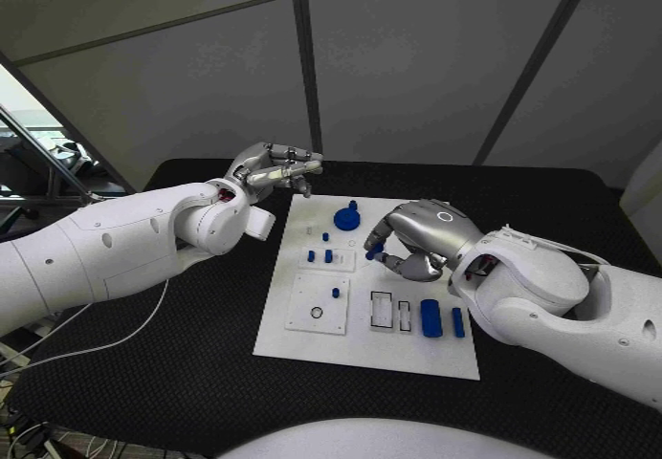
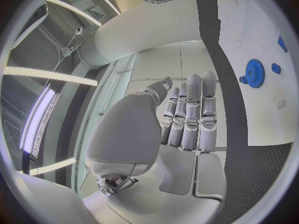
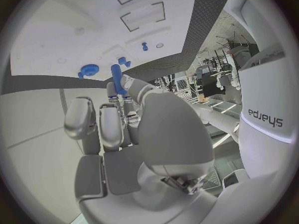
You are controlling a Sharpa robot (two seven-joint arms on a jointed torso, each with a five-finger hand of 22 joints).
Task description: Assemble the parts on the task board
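I have the right hand (image 1: 414, 239) over the middle of the task board (image 1: 311, 349), fingers curled in and pinching a blue peg (image 3: 116, 73). In the right wrist view the peg stands out past the fingertips, lengthwise along the fingers, which leaves its free end clear to go into a socket. In the head view I can just see a bit of blue at the fingers near the small blue pieces (image 1: 320, 255) standing in the board's upper block.

Left hand (image 1: 276, 170) is parked off the board's far left corner, above the black table (image 1: 165, 382). Fingers lie straight and side by side in the left wrist view, nothing in them, thumb apart. I read that as kept clear so it doesn't shadow the right hand's work area.

On the board: blue gear (image 1: 346, 218) sits at the far end with a small blue knob beside it (image 2: 276, 68). Two blue bars (image 1: 431, 318) lie near the right edge by the open rectangular slots (image 1: 384, 310). Round hole (image 1: 318, 313) in the near-left block is unfilled.

My guess: peg insertion is the step in hand, and most of the assembly is not yet done. I can't tell which socket the peg is for.
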